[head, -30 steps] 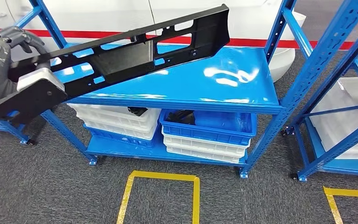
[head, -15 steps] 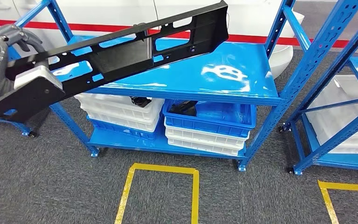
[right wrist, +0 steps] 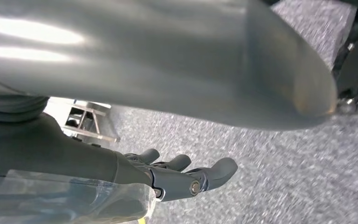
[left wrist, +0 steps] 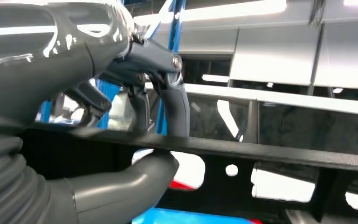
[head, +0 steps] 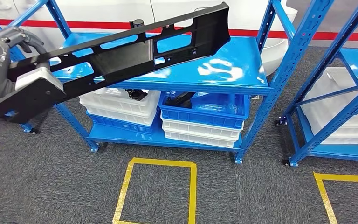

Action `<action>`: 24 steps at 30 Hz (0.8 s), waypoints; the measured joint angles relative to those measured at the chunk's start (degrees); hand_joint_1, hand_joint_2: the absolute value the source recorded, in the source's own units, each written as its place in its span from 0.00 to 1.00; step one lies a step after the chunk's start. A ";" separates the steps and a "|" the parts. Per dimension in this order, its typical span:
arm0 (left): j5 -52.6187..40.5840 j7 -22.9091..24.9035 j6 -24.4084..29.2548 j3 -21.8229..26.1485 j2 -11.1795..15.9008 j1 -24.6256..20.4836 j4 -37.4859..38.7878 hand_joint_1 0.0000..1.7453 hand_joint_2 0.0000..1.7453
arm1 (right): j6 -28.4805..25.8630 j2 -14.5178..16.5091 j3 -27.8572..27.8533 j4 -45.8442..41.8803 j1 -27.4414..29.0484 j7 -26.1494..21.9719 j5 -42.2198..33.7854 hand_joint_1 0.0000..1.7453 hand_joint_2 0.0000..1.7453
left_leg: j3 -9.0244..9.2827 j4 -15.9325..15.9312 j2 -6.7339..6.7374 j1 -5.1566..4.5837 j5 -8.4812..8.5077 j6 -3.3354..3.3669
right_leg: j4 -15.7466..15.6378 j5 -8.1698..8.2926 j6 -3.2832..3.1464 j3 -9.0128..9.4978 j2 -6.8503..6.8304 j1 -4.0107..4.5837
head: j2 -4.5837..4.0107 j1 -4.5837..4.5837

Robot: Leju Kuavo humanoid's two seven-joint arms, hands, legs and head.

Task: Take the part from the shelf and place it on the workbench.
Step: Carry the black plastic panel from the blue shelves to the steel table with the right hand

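The part (head: 135, 51) is a long black plastic panel with cut-outs. It slants from my left hand (head: 0, 60) at the left edge up to its far end above the blue shelf top (head: 223, 70), clear of the shelf surface. In the left wrist view my left hand (left wrist: 135, 107) grips the part's (left wrist: 261, 154) upper rail, fingers over it and thumb under it. My right hand (right wrist: 177, 175) hangs above grey carpet in the right wrist view, fingers stretched out and holding nothing.
Under the shelf top sit a blue crate (head: 205, 109) on white bins and a stack of white bins (head: 116, 105). A second blue rack (head: 335, 93) stands to the right. A yellow taped square (head: 156, 191) marks the carpet in front.
The whole picture has shifted: the shelf now sits a little further left and higher, so the camera has moved. The part stays in my left hand at the same slant.
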 joint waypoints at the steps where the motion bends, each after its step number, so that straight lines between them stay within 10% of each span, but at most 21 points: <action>1: 0.00 -0.01 0.01 0.03 0.03 0.02 -0.01 1.00 1.00 | -0.01 -0.01 0.00 -0.01 -0.01 0.00 -0.01 0.00 0.00 | -1.12 2.89 -0.03 0.19 -2.24 -0.35 | -0.06 0.44 -0.32 -0.42 -0.10 -0.11 | 0.00 -0.03; 5: -0.01 -0.03 0.03 0.02 0.06 0.49 -0.02 1.00 1.00 | -0.01 -0.11 0.00 0.00 0.01 0.00 -0.08 0.00 0.00 | -4.57 15.71 -0.05 0.87 -8.83 -1.35 | 0.01 2.02 -0.48 -2.48 -0.26 -0.03 | 0.00 -0.04; 10: -0.01 -0.07 0.07 0.21 0.08 0.53 -0.02 1.00 1.00 | -0.01 -0.16 0.00 -0.01 0.00 0.00 -0.09 0.00 0.00 | 6.97 -1.30 -0.25 0.65 -3.58 -0.41 | -0.03 3.61 0.39 -3.94 -0.12 0.09 | 0.00 -0.02; 14: -0.02 -0.10 0.09 0.31 0.21 0.45 -0.02 1.00 1.00 | -0.01 -0.20 0.01 0.00 0.05 0.00 -0.09 0.00 0.00 | 7.24 -3.84 -0.24 0.26 -2.40 1.02 | 0.15 4.17 1.69 -4.73 -0.04 0.08 | 0.00 0.08; 20: 0.05 -0.16 0.07 0.17 0.21 0.55 -0.02 1.00 1.00 | 0.01 -0.18 0.01 -0.01 0.11 0.00 -0.05 0.00 0.00 | 4.27 -4.15 -0.07 0.07 0.34 2.47 | 17.71 -6.73 1.99 -10.73 0.00 0.06 | 0.00 0.26; 24: 0.15 -0.16 0.05 0.18 0.23 0.61 -0.02 1.00 1.00 | -0.01 -0.24 0.02 -0.02 0.06 0.00 0.04 0.00 0.00 | 2.66 -3.53 -0.17 -0.14 1.37 2.12 | 6.05 -1.54 1.51 -2.05 0.00 0.18 | 0.00 0.26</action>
